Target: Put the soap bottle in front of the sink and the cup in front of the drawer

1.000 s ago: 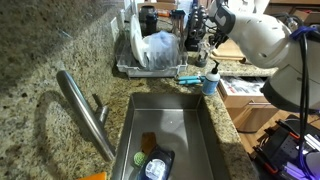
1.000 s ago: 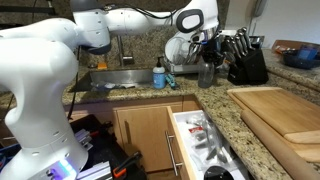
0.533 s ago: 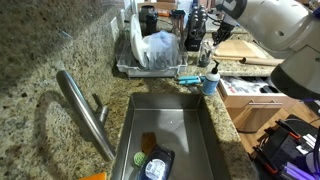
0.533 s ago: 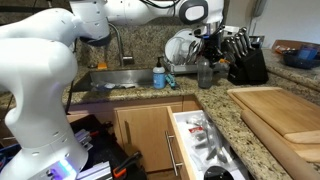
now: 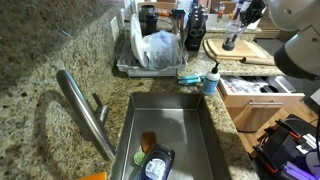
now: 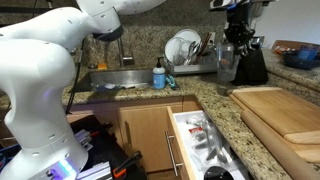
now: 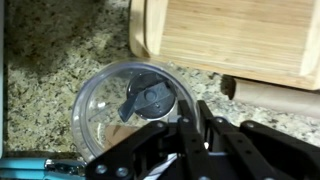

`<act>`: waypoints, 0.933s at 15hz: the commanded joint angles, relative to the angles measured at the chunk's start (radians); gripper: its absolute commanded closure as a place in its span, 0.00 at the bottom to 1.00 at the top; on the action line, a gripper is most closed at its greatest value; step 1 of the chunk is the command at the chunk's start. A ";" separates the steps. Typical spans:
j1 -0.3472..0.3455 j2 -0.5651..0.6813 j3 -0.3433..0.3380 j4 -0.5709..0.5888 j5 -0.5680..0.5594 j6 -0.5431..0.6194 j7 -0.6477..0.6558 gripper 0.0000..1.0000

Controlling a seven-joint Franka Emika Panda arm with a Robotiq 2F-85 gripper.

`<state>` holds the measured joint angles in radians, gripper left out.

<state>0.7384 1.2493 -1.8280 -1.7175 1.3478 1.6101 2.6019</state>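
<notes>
A clear cup [image 6: 227, 63] hangs above the counter with my gripper [image 6: 236, 38] shut on its rim. In an exterior view the cup [image 5: 232, 39] is over the near end of the wooden board. From the wrist I look straight down into the cup [image 7: 125, 103], and my gripper [image 7: 185, 128] pinches its wall. The soap bottle [image 5: 211, 80] [image 6: 159, 75], blue with a black pump, stands on the counter edge by the sink [image 5: 207, 140] [image 6: 110, 78]. The drawer [image 6: 183, 139] [image 5: 256, 87] is pulled open below the counter.
A dish rack [image 5: 135, 62] [image 6: 196, 66] with plates stands behind the sink. A knife block [image 6: 247, 62] is right behind the cup. The wooden cutting board [image 6: 275, 108] [image 7: 235, 35] lies beside it. A teal tool [image 5: 189, 77] lies near the soap bottle. The faucet [image 5: 85, 112] arches over the basin.
My gripper has shut on the cup beside the dish rack, lifted it, and carried it sideways toward the cutting board and knife block. The soap bottle has not moved.
</notes>
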 commanded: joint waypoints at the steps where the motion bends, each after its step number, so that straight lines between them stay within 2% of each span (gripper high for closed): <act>1: -0.197 -0.035 -0.065 0.093 0.025 -0.145 -0.001 0.99; 3: -0.317 -0.027 -0.076 0.111 0.120 -0.228 -0.003 0.99; 4: -0.342 -0.036 -0.069 0.102 0.147 -0.265 -0.004 0.99; 5: -0.246 -0.094 -0.018 0.068 0.022 -0.121 0.005 0.97; 7: -0.318 -0.101 -0.008 0.080 0.053 -0.163 -0.010 0.97; 9: -0.323 -0.101 -0.005 0.083 0.055 -0.168 -0.011 0.99; 10: -0.329 -0.094 0.007 0.122 0.036 -0.146 0.048 0.99; 11: -0.352 0.037 -0.077 0.057 0.137 -0.228 -0.001 0.99; 14: -0.402 0.072 -0.101 0.061 0.214 -0.293 0.006 0.99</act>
<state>0.3896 1.2742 -1.8849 -1.6478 1.4790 1.3864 2.6082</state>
